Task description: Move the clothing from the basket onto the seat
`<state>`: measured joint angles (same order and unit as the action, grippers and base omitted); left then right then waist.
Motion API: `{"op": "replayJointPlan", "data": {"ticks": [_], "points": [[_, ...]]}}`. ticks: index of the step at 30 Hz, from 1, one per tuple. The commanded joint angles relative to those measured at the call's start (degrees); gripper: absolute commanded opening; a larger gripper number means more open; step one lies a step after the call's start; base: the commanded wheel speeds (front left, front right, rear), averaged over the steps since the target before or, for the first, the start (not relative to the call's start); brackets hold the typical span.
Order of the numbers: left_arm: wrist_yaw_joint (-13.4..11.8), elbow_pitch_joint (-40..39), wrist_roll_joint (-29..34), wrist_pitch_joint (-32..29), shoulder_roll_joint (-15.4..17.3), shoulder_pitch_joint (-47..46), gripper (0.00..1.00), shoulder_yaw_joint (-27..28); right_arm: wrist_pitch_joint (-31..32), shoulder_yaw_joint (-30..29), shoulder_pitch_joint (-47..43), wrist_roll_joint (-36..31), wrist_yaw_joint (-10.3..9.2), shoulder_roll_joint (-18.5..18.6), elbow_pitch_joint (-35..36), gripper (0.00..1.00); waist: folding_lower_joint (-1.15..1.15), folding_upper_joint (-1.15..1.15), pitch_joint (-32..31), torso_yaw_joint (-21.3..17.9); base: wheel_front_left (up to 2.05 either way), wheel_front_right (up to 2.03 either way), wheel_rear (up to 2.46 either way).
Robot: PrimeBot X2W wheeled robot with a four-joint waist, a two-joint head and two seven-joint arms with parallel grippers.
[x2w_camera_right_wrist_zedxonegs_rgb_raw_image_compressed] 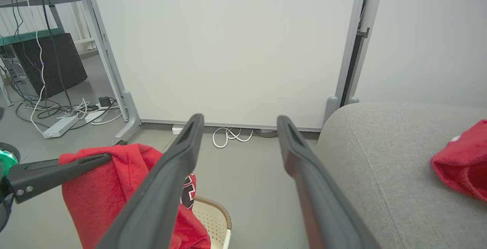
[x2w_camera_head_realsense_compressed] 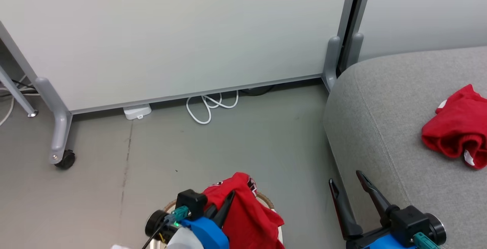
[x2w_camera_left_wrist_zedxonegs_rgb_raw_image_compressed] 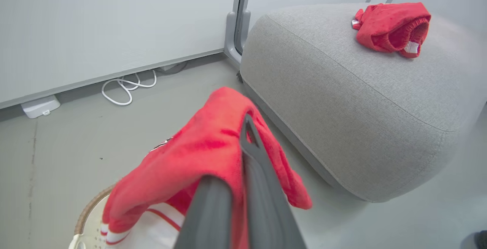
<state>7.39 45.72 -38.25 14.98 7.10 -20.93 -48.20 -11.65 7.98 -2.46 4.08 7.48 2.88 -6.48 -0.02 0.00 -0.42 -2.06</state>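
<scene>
My left gripper [x2w_camera_head_realsense_compressed: 230, 197] is shut on a red jersey [x2w_camera_left_wrist_zedxonegs_rgb_raw_image_compressed: 198, 150] with white striped trim, holding it up over the basket [x2w_camera_left_wrist_zedxonegs_rgb_raw_image_compressed: 89, 211]; the cloth drapes over one finger. Only a bit of the basket's brown rim [x2w_camera_head_realsense_compressed: 266, 199] and its perforated cream wall [x2w_camera_right_wrist_zedxonegs_rgb_raw_image_compressed: 213, 214] shows beneath. A plain red garment [x2w_camera_head_realsense_compressed: 456, 127] lies crumpled on the grey seat [x2w_camera_head_realsense_compressed: 380, 119] to the right. My right gripper [x2w_camera_head_realsense_compressed: 346, 178] stands open with nothing in it, beside the seat's near-left edge. From the right wrist, its own fingers [x2w_camera_right_wrist_zedxonegs_rgb_raw_image_compressed: 182, 154] frame the floor, with the held jersey [x2w_camera_right_wrist_zedxonegs_rgb_raw_image_compressed: 102, 195] at the left.
A white partition panel on grey legs with a caster [x2w_camera_head_realsense_compressed: 64, 159] stands close behind. A white cable loop [x2w_camera_head_realsense_compressed: 209, 108] and a white adapter [x2w_camera_head_realsense_compressed: 137, 111] lie at its foot. A desk, cables and a black box [x2w_camera_right_wrist_zedxonegs_rgb_raw_image_compressed: 49, 62] are at far left. Bare grey floor [x2w_camera_head_realsense_compressed: 266, 138] separates basket and seat.
</scene>
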Motion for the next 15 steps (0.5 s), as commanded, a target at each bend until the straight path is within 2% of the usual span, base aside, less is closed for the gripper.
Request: {"op": "replayJointPlan", "data": {"ticks": [1, 15], "points": [[0.11, -0.43, 0.01, 0.30, 0.26, -1.22, 0.00, -0.11, 0.15, 0.08, -0.50, 0.20, 0.03, 0.01, 0.14, 1.00, 0.02, 0.00, -0.48, 0.32, 0.00, 0.00, 0.00], [0.11, -5.10, -2.31, 0.12, -1.12, -12.19, 0.00, -5.84, 0.81, 0.10, -2.22, 0.06, 0.03, 0.01, 0.49, 1.00, 0.02, 0.00, -2.26, 1.51, 0.00, 0.00, 0.00]]}}
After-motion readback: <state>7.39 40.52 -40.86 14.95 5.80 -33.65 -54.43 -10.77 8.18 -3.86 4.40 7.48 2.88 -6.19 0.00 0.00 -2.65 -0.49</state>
